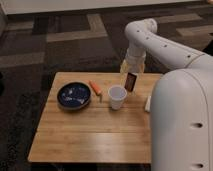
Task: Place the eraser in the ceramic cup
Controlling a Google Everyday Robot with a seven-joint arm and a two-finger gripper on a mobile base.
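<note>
Camera view, 1 frame.

Item 1: wooden bench (90,135), rectangular, slatted top, standing on dark patterned carpet (60,45).

Item 2: ceramic cup (117,97), plain white, upright, mouth open upward, near the middle of the bench's far half. Nothing can be seen inside it.

Item 3: gripper (131,75), at the end of the white arm (160,42), which reaches in from 3 o'clock. The gripper points downward and hangs above the bench at 1 o'clock of the cup, open.

Item 4: eraser (131,83), dark reddish-brown block, upright, not held by the gripper. It is outside the cup, just beside the rim at 1 o'clock. Whether its lower end meets the bench cannot be told.

Item 5: dark blue bowl (74,96), round, at 9 o'clock of the cup, apart from it.

Item 6: orange stick (95,88), thin, lying flat between bowl and cup, at 10 o'clock of the cup.

Item 7: white block (148,103), flat, at 3 o'clock of the cup, partly hidden by the white robot body (182,125).
</note>
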